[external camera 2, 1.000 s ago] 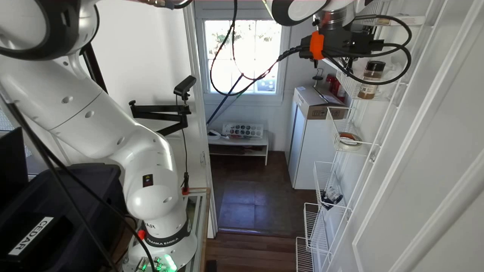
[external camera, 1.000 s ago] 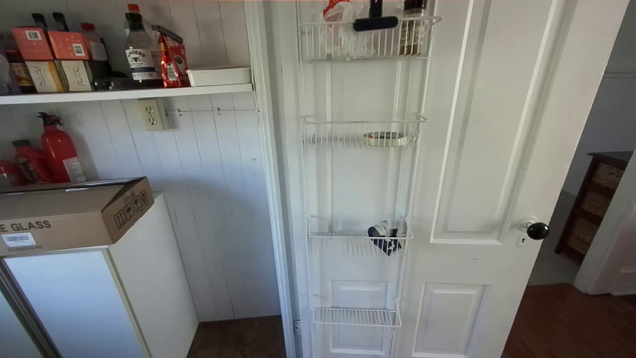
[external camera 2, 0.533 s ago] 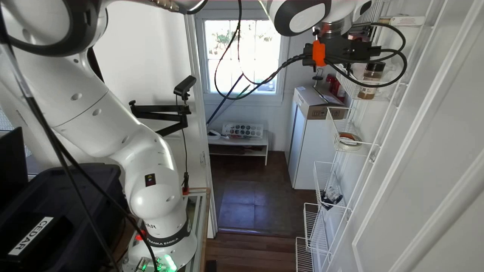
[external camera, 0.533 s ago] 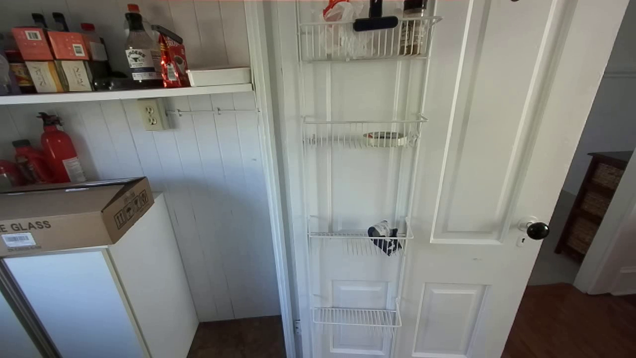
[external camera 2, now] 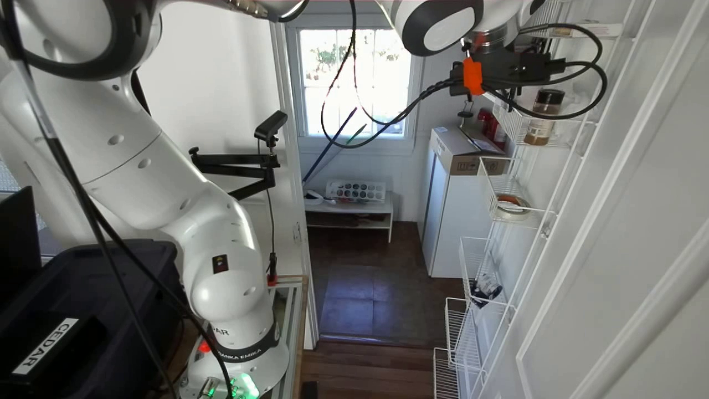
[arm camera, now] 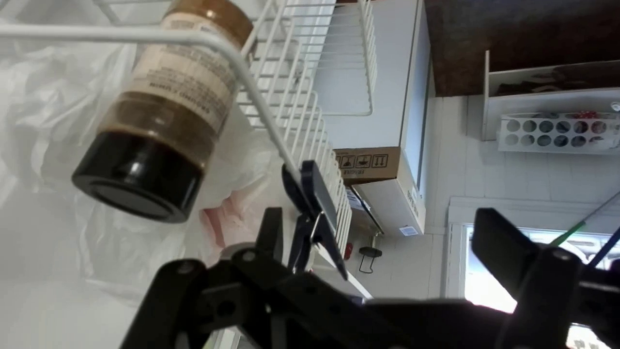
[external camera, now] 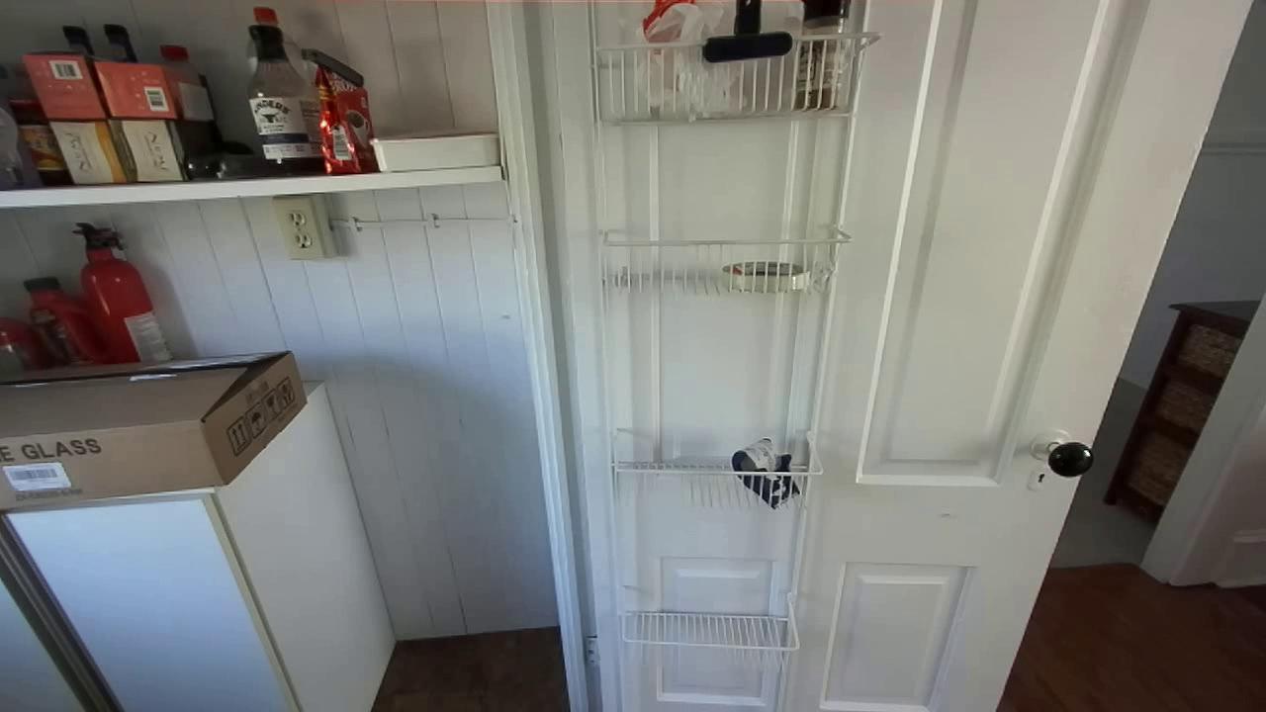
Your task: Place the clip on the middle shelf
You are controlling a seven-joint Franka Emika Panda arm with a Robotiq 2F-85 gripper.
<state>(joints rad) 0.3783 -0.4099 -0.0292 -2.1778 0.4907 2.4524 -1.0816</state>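
Your clip (arm camera: 317,203) was seated on the rim of the upper basket (arm camera: 121,34), with the rim wire running between its two flat paddles. In the wrist view you saw a black body with a faint blue sheen, a bright metal spring at its centre, and two tapered handles splayed away from the wire. In an exterior view, it presented a wide, round-ended black bar (external camera: 748,46) across the front of the upper basket, with a narrower stem rising above the rim. Your gripper (arm camera: 380,223) stood near the upper basket with its fingers (arm camera: 270,232) spread wide; in the wrist view the clip's handles appeared between them, closer to one finger, and you could not confirm contact. Inside the upper basket you had a spice jar (arm camera: 160,116) with a black cap; its pale label, inverted in the wrist view, read GROUND CUMIN. Well apart from the upper basket, a cardboard carton (arm camera: 407,203) carried the word FRAGILE with handling symbols on one face; in an exterior view you could read the letters "E GLASS" above a white barcode sticker (external camera: 38,477). Across the arm (external camera 2: 155,172) from the upper basket, a white tag (external camera 2: 45,346) read CEDAR. The arm base (external camera 2: 238,368), lower than the upper basket, bore FRANKA EMIKA, partly hidden.
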